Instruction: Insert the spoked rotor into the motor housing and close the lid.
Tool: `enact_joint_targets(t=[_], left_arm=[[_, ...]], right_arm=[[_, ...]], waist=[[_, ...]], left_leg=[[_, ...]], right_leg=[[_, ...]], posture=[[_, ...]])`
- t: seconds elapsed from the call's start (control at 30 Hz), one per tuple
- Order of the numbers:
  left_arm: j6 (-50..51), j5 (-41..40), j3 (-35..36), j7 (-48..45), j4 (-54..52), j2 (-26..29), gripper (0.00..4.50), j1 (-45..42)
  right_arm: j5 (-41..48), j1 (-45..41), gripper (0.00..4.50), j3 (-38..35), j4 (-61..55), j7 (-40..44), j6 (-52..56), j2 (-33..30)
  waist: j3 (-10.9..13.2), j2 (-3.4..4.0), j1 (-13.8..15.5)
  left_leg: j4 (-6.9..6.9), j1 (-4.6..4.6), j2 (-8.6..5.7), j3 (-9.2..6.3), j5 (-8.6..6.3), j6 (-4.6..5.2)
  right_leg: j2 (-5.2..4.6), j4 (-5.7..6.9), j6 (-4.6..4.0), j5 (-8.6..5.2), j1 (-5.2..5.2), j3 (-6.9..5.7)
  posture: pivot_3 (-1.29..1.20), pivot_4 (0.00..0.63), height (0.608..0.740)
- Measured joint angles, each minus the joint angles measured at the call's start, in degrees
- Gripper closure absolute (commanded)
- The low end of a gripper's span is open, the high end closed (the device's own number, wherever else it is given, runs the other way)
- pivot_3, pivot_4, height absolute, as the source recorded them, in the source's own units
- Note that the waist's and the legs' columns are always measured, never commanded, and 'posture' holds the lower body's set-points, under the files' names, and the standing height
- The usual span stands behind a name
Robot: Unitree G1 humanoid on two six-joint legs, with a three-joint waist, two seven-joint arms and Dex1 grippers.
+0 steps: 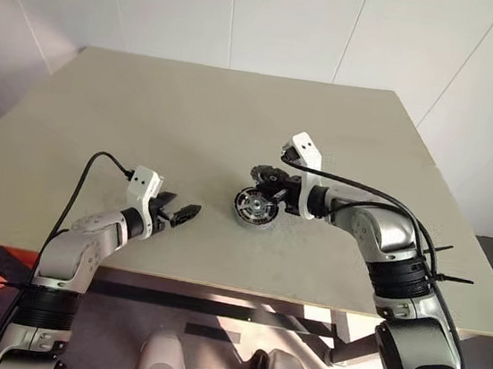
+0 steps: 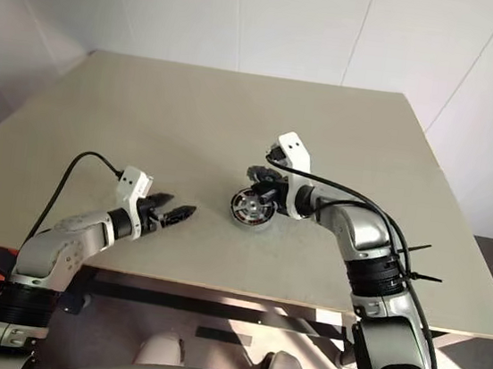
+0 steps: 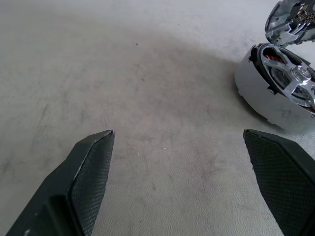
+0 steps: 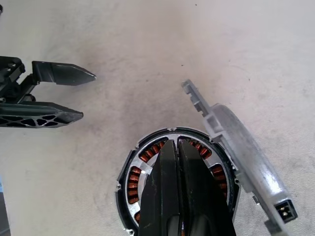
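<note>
Spoked rotor (image 3: pixel 295 78) seated in motor housing (image 1: pixel 255 209) mid-desk (image 1: pixel 192 115), hinged lid (image 4: pixel 246 147) standing open. Right tool (image 4: pixel 178 147) pinched together over the rotor; left tool (image 1: pixel 182 213) spread, apart. Rigid, weighty metal, probably slick: best handled by lid edge.

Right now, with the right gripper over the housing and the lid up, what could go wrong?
The lid stands tilted beside the motor housing, right next to the shut right gripper; a sideways move could knock it. The right fingers sit over the spoked rotor, so pressing down might tilt it or push the housing across the table. The open left gripper stands apart, not steadying the housing.
</note>
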Motion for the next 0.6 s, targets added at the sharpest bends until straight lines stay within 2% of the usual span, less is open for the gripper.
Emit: enact_joint_targets(t=[0.23,0.47,0.6], left_arm=[[0.02,0.00,0.03,0.07,-0.17,0.04,0.07,0.48],[0.02,0.01,0.04,0.07,-0.29,0.07,0.07,0.48],[0.00,0.08,0.03,0.04,-0.22,0.08,0.07,0.28]], right_arm=[[-3.42,1.59,4.44,1.54,8.49,0.07,-6.53,0.98],[-3.28,1.86,4.44,0.75,7.34,0.18,-5.27,1.30],[-1.22,2.97,4.44,0.59,0.68,2.74,-1.90,-0.64]], waist=[[0.00,-0.01,-0.08],[-0.01,-0.02,-0.11],[0.03,0.04,-0.01]], left_leg=[[0.01,0.11,-0.01,0.02,-0.05,0.08],[0.04,0.24,0.00,0.02,-0.08,0.13],[0.01,0.08,0.00,0.02,-0.05,0.08]], right_leg=[[-0.01,0.01,0.01,-0.01,0.06,-0.05],[-0.01,0.04,0.03,-0.02,0.18,-0.04],[0.00,0.03,0.00,0.00,0.04,-0.04]], posture=[[0.00,0.000,0.740],[0.00,0.000,0.740],[0.00,0.000,0.740]])
